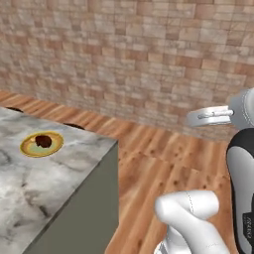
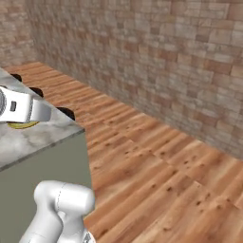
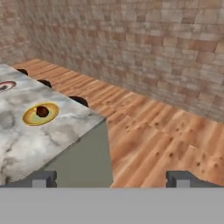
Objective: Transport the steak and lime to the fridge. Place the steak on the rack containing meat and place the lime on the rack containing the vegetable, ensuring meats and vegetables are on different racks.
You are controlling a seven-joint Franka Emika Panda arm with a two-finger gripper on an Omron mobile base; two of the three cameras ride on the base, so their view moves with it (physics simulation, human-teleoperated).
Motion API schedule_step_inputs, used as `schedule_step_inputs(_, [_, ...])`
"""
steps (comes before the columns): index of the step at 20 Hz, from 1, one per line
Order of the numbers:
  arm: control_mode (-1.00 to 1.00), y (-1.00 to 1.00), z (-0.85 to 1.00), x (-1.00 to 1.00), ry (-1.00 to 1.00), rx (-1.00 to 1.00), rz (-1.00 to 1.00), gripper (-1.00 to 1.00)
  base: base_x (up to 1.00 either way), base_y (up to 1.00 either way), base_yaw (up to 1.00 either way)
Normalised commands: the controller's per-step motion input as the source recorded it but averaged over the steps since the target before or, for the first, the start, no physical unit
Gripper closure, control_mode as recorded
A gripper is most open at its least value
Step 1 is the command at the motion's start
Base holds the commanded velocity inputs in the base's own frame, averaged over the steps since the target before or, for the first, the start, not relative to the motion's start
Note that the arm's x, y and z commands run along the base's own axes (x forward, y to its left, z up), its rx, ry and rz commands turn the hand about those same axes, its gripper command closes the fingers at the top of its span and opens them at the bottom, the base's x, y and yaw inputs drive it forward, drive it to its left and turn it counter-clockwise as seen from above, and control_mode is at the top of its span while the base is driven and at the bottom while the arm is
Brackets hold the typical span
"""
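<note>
The steak [image 1: 43, 141] is a small dark reddish-brown chunk lying on a yellow-rimmed round plate [image 1: 30, 147] on the marble counter [image 1: 34, 188]. The hand view shows the same steak [image 3: 42, 111] on its plate [image 3: 30, 118], to the left and well ahead of my gripper [image 3: 113, 179]. The gripper is open, its two fingertips [image 3: 43, 178] far apart with nothing between them, and it hovers off the counter's corner over the wooden floor. The lime and the fridge are out of view.
A red-rimmed plate [image 3: 5, 85] peeks in at the left edge of the hand view. Dark round stool tops [image 3: 78, 100] line the counter's far side. A brick wall [image 1: 149, 59] stands behind, with open wooden floor [image 2: 156, 175] to the right of the counter.
</note>
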Motion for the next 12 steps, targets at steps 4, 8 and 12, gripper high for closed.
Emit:
schedule_step_inputs(4, [1.00, 0.00, 0.00, 0.00, 0.00, 0.00, 0.00, -1.00, 1.00, -0.79, 0.45])
schedule_step_inputs(8, [1.00, 0.00, 0.00, 0.00, 0.00, 0.00, 0.00, -1.00, 1.00, -0.63, 0.56])
schedule_step_inputs(12, [1.00, 0.00, 0.00, 0.00, 0.00, 0.00, 0.00, -1.00, 0.97, -0.42, 0.61])
